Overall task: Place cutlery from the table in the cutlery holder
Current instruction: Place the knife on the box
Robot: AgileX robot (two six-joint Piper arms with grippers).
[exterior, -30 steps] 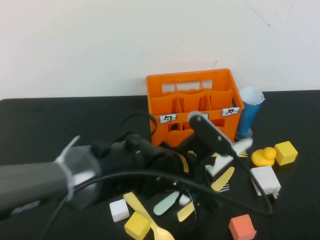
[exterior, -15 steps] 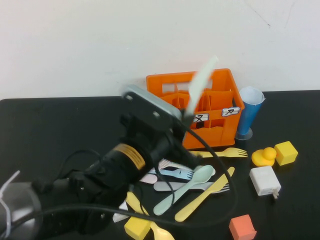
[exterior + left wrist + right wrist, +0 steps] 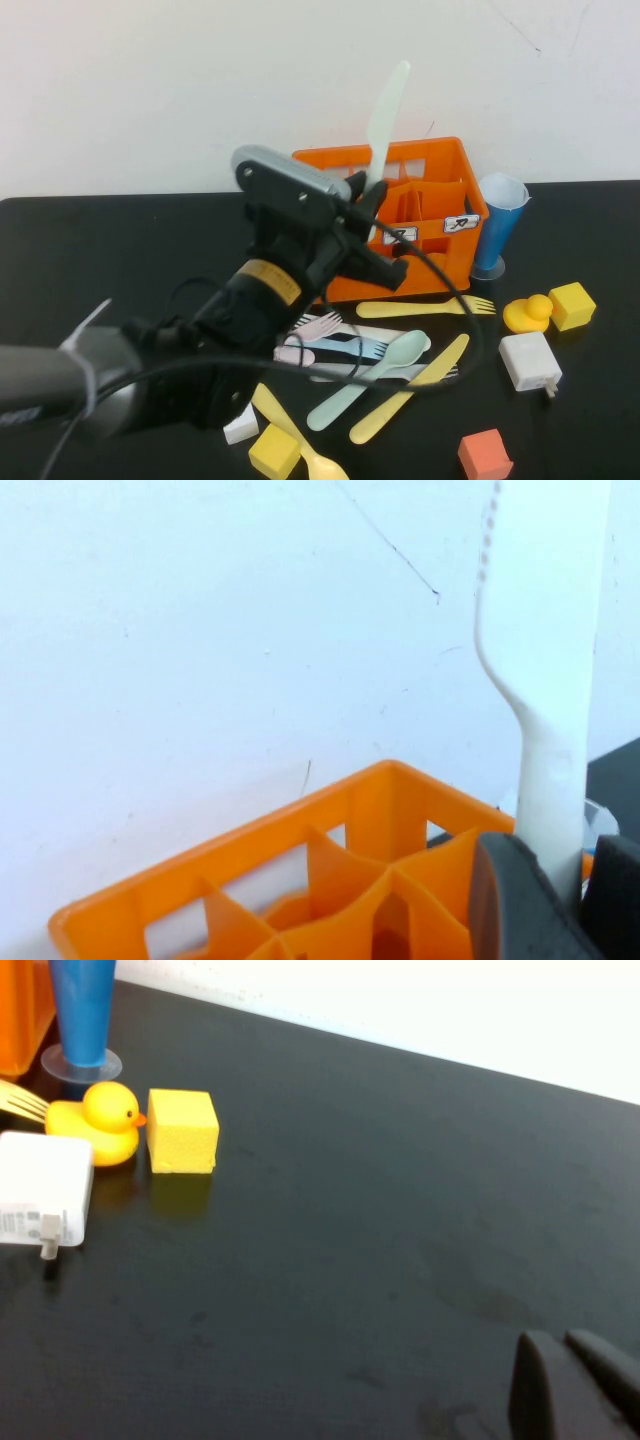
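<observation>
My left gripper [image 3: 368, 205] is shut on the handle of a pale white-mint knife [image 3: 386, 112] and holds it upright, blade up, just over the front left of the orange cutlery holder [image 3: 440, 175]. The left wrist view shows the knife [image 3: 545, 630] between the dark pads [image 3: 510, 900], with the holder's compartments [image 3: 300, 880] below. More cutlery lies on the table [image 3: 100, 260] in front of the holder: a yellow fork [image 3: 425, 307], a pink fork [image 3: 312, 325], a blue fork [image 3: 350, 346], a mint spoon [image 3: 372, 372], a yellow knife [image 3: 410, 388] and a yellow spoon [image 3: 295, 432]. My right gripper [image 3: 557, 1352] is shut and empty over bare table, out of the high view.
A blue cup [image 3: 500, 225] stands right of the holder. A yellow duck [image 3: 527, 312], a yellow cube [image 3: 572, 305], a white adapter [image 3: 530, 362] and an orange cube [image 3: 485, 455] lie at the right. A yellow cube [image 3: 273, 452] and a white cube [image 3: 238, 425] lie at the front.
My left arm has lifted off the cutlery pile with the knife, carried it up to the holder and turned it upright. The pile is uncovered again.
</observation>
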